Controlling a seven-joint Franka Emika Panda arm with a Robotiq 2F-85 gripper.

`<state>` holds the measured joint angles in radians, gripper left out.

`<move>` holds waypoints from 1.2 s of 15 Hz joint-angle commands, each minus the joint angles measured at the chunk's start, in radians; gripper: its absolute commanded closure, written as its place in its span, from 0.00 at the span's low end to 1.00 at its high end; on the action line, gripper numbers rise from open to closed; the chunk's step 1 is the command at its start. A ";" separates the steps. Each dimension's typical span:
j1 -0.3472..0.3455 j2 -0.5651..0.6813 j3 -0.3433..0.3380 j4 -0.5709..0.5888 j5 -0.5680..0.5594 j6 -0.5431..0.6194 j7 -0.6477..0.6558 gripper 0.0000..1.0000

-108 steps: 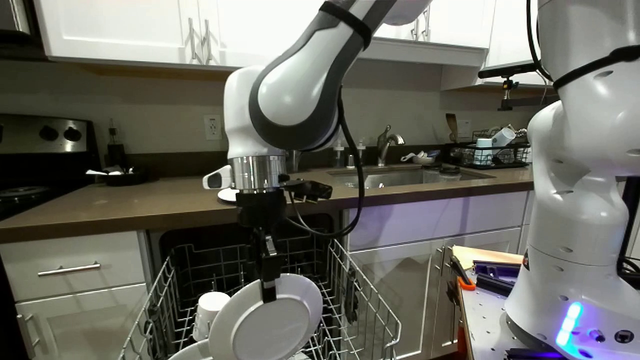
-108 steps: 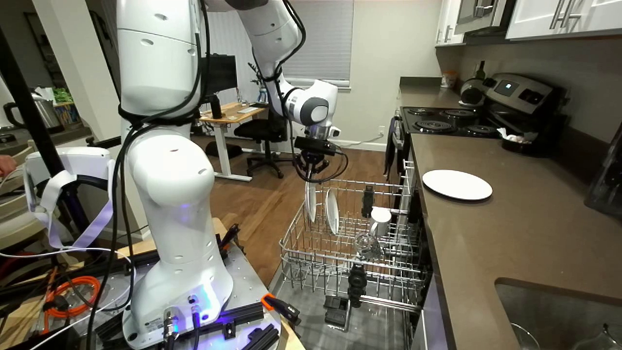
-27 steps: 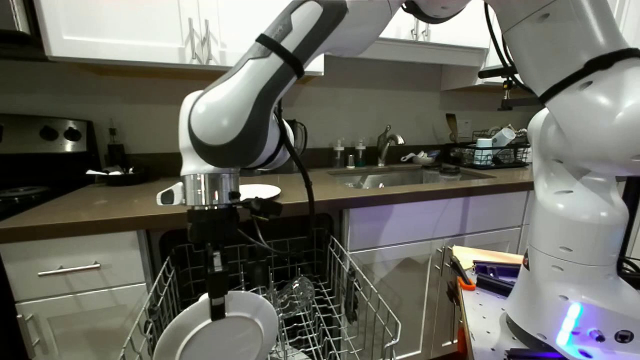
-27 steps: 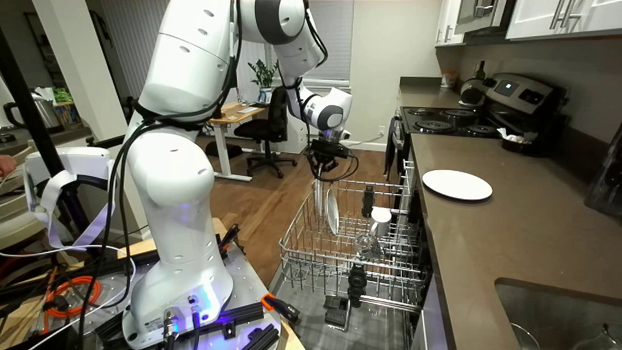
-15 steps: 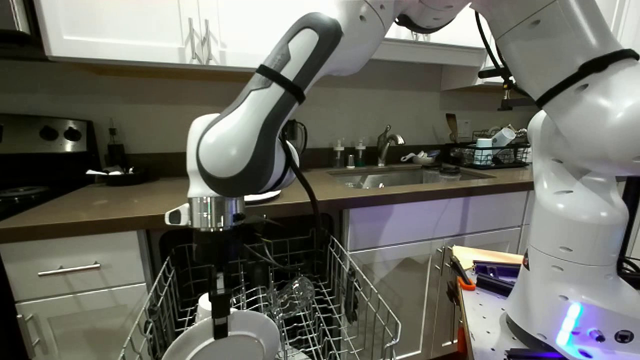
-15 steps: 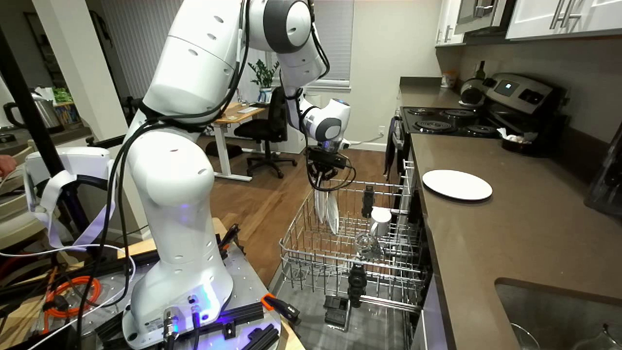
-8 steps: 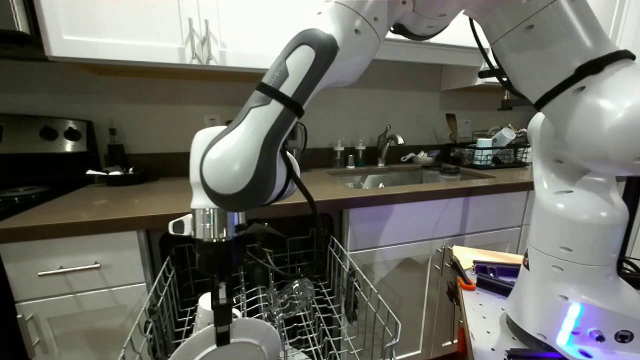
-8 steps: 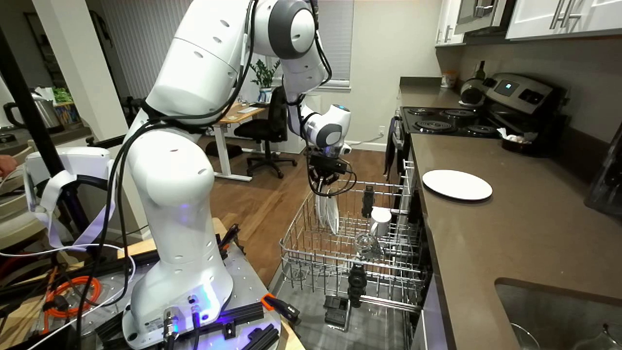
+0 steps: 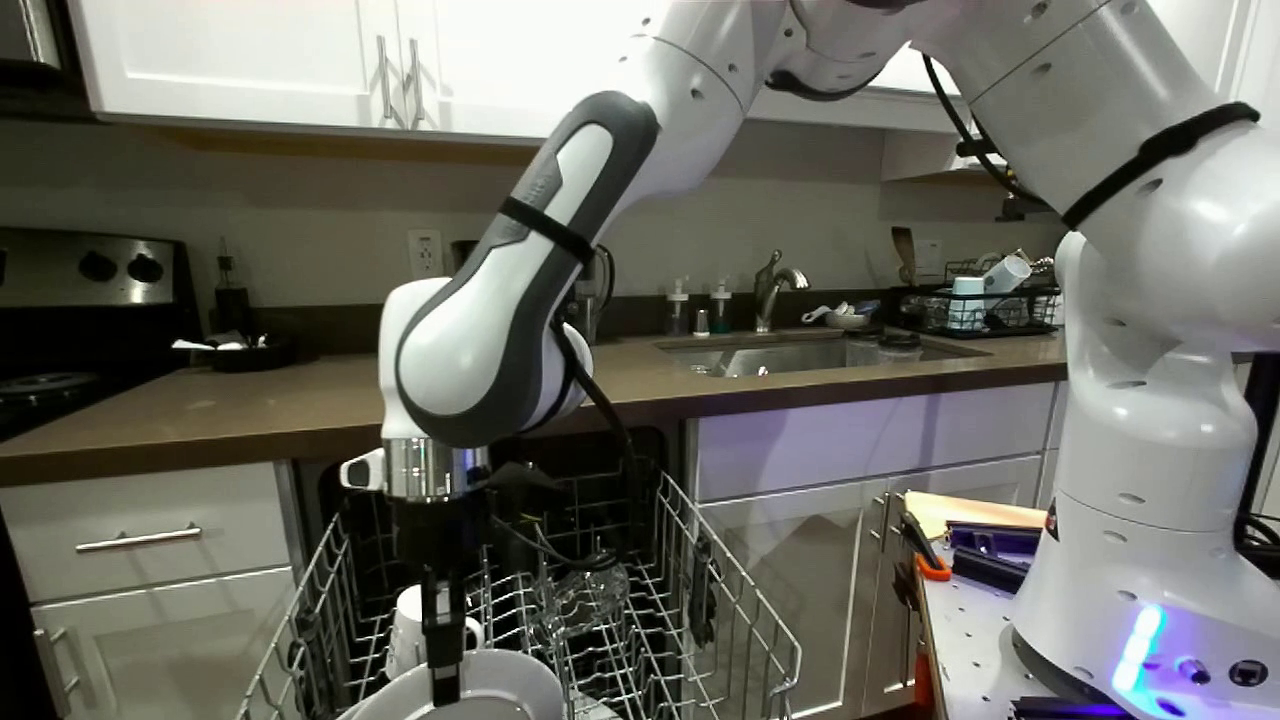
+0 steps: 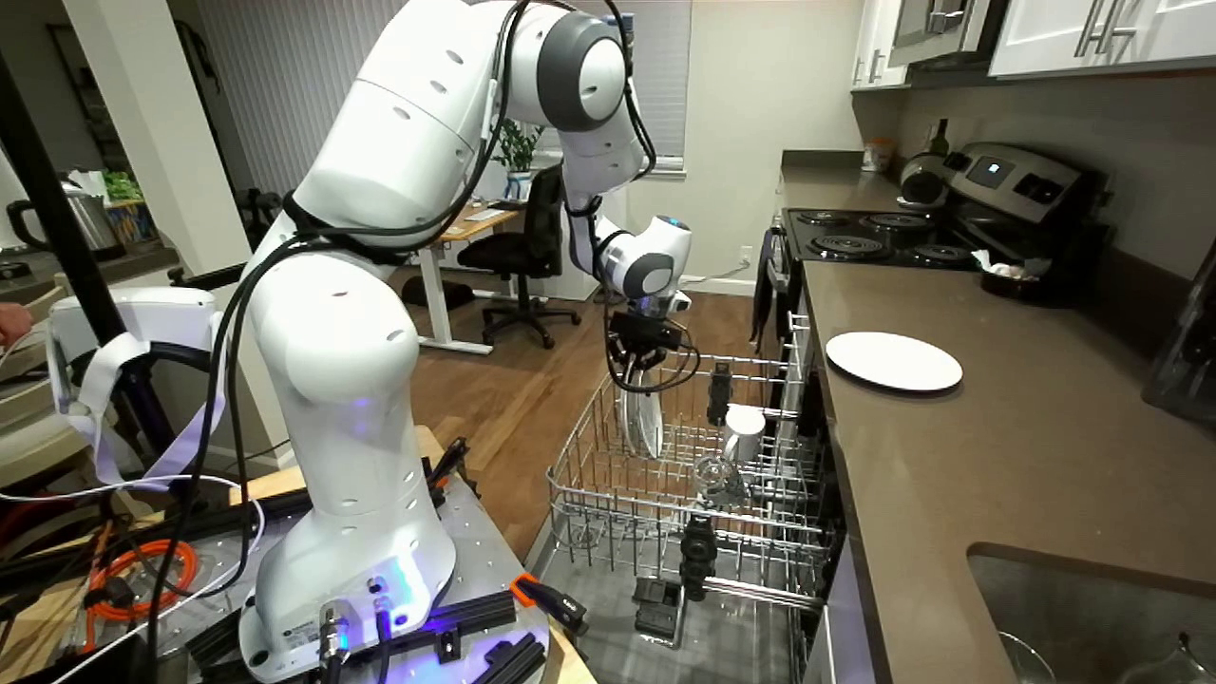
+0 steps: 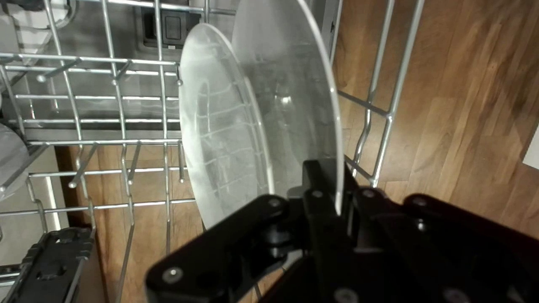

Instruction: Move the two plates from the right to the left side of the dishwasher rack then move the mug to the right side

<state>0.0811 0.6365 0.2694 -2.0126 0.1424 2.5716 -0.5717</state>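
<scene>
My gripper (image 9: 445,680) is shut on the rim of one white plate (image 9: 505,685), one black finger on each face. The wrist view shows this held plate (image 11: 290,92) upright between the fingers (image 11: 330,185). The second plate (image 11: 221,126) leans close beside it in the dishwasher rack (image 11: 119,99); it also shows in an exterior view (image 10: 652,427). The held plate's lower edge is inside the rack; whether it rests on the wires I cannot tell. The white mug (image 9: 408,630) stands in the rack behind the plates, and also shows here (image 10: 744,432).
A clear glass (image 9: 590,590) lies in the rack near the mug (image 10: 744,432). The lone thin white plate (image 10: 893,361) lies on the brown counter (image 10: 997,456). Rack side wires stand close beside the held plate in the wrist view (image 11: 383,147).
Since the oldest frames my gripper has carried the held plate closer to the second plate. In the last second or two it has lowered the plate into the rack, bringing the mug back into sight in one exterior view.
</scene>
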 commanded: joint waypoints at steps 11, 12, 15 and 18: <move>0.014 0.034 0.000 0.082 -0.108 -0.002 0.096 0.68; 0.017 0.018 -0.002 0.070 -0.117 -0.006 0.108 0.63; 0.026 -0.041 -0.006 0.026 -0.136 0.002 0.133 0.43; 0.027 -0.118 -0.010 -0.021 -0.158 -0.001 0.156 0.25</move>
<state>0.1010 0.6244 0.2708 -1.9529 0.0179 2.5708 -0.4640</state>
